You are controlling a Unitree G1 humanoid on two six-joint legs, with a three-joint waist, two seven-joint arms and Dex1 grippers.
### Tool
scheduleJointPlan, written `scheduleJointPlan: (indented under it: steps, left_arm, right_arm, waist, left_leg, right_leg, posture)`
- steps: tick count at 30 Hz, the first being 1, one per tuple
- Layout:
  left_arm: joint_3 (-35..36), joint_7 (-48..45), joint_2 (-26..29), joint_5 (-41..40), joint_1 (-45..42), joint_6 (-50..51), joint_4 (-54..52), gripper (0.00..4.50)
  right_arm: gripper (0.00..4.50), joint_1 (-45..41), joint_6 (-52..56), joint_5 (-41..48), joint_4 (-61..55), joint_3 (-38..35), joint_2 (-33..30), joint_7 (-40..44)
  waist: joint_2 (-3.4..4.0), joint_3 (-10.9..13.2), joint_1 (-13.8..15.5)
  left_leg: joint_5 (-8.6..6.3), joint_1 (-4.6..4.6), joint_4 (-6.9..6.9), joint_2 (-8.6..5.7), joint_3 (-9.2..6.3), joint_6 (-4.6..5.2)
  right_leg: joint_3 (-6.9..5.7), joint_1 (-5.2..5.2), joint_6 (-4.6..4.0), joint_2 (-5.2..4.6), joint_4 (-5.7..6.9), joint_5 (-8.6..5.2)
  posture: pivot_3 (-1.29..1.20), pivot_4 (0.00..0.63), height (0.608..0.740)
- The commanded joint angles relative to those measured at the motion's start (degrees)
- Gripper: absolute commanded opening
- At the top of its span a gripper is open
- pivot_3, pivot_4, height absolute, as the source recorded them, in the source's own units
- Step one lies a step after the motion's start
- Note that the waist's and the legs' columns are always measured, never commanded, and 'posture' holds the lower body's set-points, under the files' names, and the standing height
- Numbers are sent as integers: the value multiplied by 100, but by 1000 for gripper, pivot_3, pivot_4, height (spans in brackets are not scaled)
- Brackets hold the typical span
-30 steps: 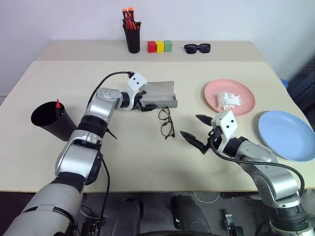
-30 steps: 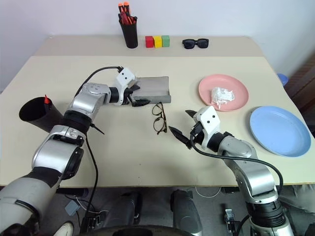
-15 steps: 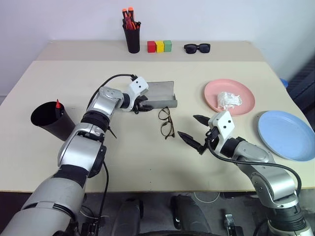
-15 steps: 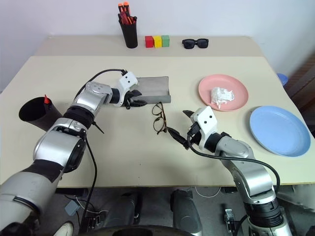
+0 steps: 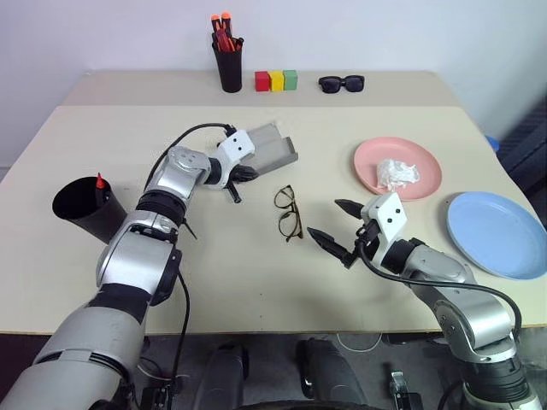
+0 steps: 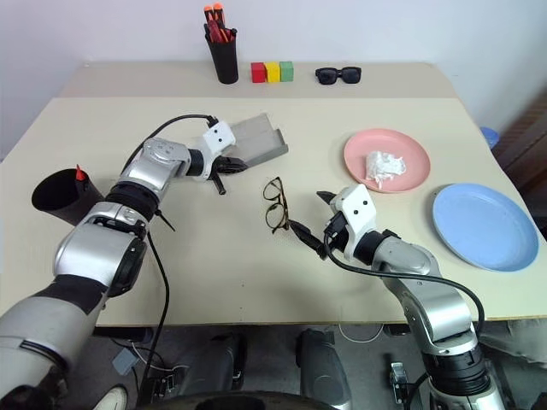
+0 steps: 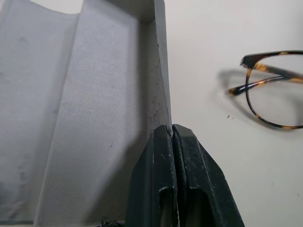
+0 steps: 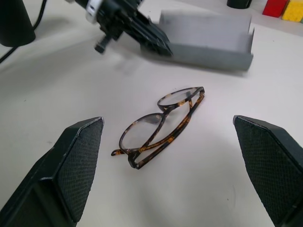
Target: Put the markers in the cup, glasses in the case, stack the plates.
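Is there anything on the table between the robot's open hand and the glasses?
No. The right gripper is open, facing the glasses, with only bare table between them. The left gripper is shut on the wall of the open case, off to the side and not in that path.

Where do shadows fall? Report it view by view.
Left wrist view: the glasses throw a soft shadow on the table; the case lining darkens toward the left gripper. Right wrist view: faint shadow under the glasses. Left eye view: the cup is dark inside.
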Motion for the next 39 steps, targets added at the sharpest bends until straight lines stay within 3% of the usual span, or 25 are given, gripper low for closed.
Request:
scheduleJointPlan:
  steps: [1,8,18,21,25,30,39]
  left_arm:
    - [226,-954,472,-365,187,-445,-723,39]
    - [91,-3048,1464,-919,1069,-381,-2282,39]
    - [-236,-3454,1785,-783,1638,162,-3266,39]
    - [-235,-3436,1780,-839,1748,391,-3482,841]
    - [-191,-3372,1803,-892,1912,449,-3759,2776]
    - [-70,-3273,1817,-1011,2013,518,-3995,2776]
    - [602,-2232,1520,-1671,2387,1174,-4763,2776]
  right_arm:
    - [4500,-59,-30,76,-292,-59,-11,32]
    - [4500,-161,267,257,-236,-56,-23,112]
    - [4500,-672,864,705,24,-246,132,-69]
    - [4500,-750,940,730,86,-273,134,-87]
    - [4500,-860,1114,783,177,-261,142,-145]
    - [4500,-1236,1826,783,401,-147,162,-448]
    - [4500,-2272,3550,1456,1252,-600,964,-1113]
  waist:
    - [0,0,-1]
    - [2,1,15]
    - [2,1,21]
    - [2,1,14]
    - [2,1,11]
    - [3,2,13]
    - [5,2,0]
  left_leg:
    - [0,0,0,0,-1,0]
    - [0,1,1,3,1,0]
    - [0,1,17,5,-2,1]
    - [0,1,13,7,-2,1]
    - [0,1,13,7,0,1]
    - [1,3,15,7,0,1]
    - [1,3,14,11,-2,1]
  right_leg:
    - [0,0,0,0,0,0]
    - [1,1,-3,-1,1,0]
    - [0,8,-4,1,5,0]
    - [0,5,-4,3,8,0]
    - [0,5,-4,2,8,0]
    - [1,5,-4,2,10,0]
    - [2,3,-5,-1,12,2]
  posture:
    - [0,150,740]
    - [0,150,740]
    - [0,150,740]
    - [0,150,740]
    - [0,150,740]
    - [0,150,740]
    - [0,150,740]
